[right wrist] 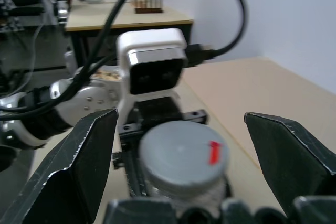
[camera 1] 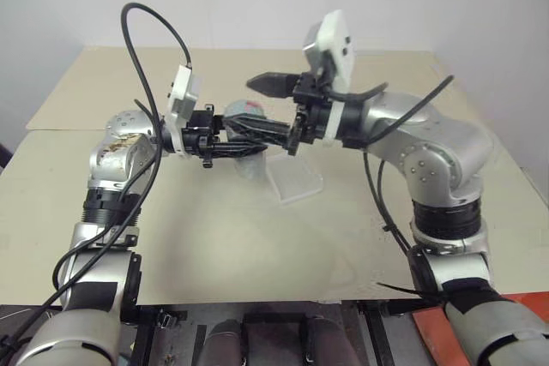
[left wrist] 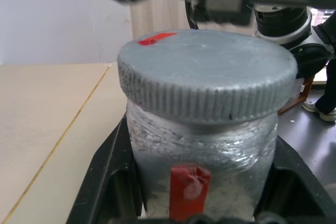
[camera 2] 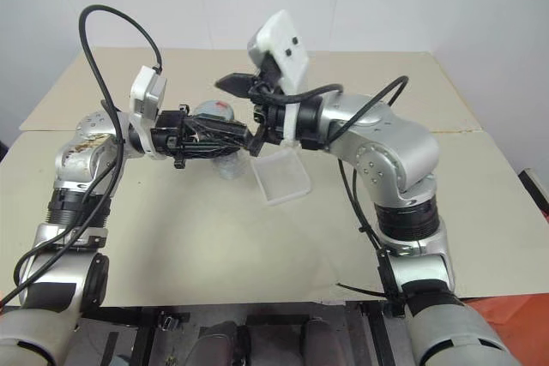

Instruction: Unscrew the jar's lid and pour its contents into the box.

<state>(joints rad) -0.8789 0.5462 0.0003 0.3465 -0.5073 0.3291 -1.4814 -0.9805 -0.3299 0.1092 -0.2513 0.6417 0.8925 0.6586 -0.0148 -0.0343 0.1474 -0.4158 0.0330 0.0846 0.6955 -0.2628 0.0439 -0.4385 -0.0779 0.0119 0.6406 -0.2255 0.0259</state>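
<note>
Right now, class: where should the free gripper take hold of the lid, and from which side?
By its ribbed rim, from the right side. The lid faces the open right gripper, fingers either side; the left gripper clamps the jar below.

Jar [left wrist: 202,153]: silver-grey, crinkled foil-like surface, with a red label patch low on its side. Lid [left wrist: 207,74]: matte grey, ribbed edge, marked with a small red patch near the rim. Box [camera 2: 281,177]: clear, translucent plastic. Table [camera 1: 214,237]: pale beige. Gripper fingers [right wrist: 73,163]: black. Wrist cameras are cased in white.
</note>
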